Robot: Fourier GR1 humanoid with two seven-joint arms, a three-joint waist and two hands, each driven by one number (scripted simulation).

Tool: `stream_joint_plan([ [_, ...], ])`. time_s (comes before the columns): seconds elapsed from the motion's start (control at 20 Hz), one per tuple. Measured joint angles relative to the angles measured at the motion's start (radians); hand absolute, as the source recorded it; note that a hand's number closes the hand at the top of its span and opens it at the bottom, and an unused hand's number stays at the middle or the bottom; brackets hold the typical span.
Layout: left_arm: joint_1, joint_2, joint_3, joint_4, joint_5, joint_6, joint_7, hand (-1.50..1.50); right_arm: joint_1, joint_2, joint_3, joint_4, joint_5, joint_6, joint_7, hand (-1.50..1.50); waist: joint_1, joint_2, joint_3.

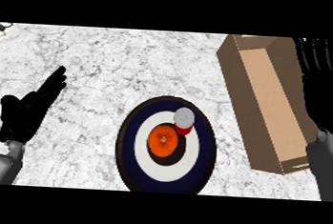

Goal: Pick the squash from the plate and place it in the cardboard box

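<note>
Status: nothing of the task done yet. Squash [163, 140] sits on the centre of the plate [126, 145], untouched; no hand near it. Box [235, 74] stands to the plate's right, close beside but not touching, open side up, nothing visible inside.

Left hand [28, 112]: at the view's left edge, well apart from the plate; fingers straight and pointing up, holding nothing; resting.

Right hand [324, 93]: at the view's right edge, on the far side of the box from the plate; fingers look straight and spread, nothing in them; its grey forearm comes up past the box's near corner.

Left to do, by my reading: all of it; reach to the plate, close round the squash, lift, carry right over the box wall, release inside.

Surroundings: a small can [183, 120], red body with grey top, stands on the plate touching or just beside the squash at its upper right, that is, on the box side; the likely thing to get knocked in a grasp from the right or in the carry across. The tall near wall of the box also lies between squash and opening; the lift would have to clear it. Counter [115, 63] is white marbled; a pale object at the top left corner is too cut off to identify.
</note>
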Motion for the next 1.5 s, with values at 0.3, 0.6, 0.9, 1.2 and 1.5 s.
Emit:
stream_joint_plan([
  [0.3,-0.025,0.001,-0.006,-0.053,-0.041,-0.017,-0.112,0.00,-0.038,-0.061,0.043,-0.144,0.153,-0.147,0.186,-1.50,-0.044,0.008,0.047],
  [0.6,-0.028,-0.016,-0.040,-0.063,-0.069,-0.051,-0.191,0.00,0.053,-0.189,0.182,-0.257,0.443,-0.212,0.401,-1.50,-0.065,0.014,0.058],
  [0.9,-0.042,-0.019,-0.036,-0.065,-0.077,-0.085,-0.221,0.00,0.101,-0.249,0.354,-0.373,0.704,-0.183,0.477,-1.50,-0.045,0.022,0.064],
  [1.2,-0.063,-0.037,-0.038,-0.045,-0.089,-0.102,-0.225,0.00,-0.005,-0.268,0.515,-0.428,0.843,-0.002,0.711,-1.50,-0.031,0.024,0.064],
  [1.5,-0.063,-0.053,-0.045,-0.037,-0.103,-0.110,-0.241,0.00,-0.178,-0.193,0.661,-0.412,0.836,0.255,0.991,-1.50,-0.015,0.025,0.062],
])
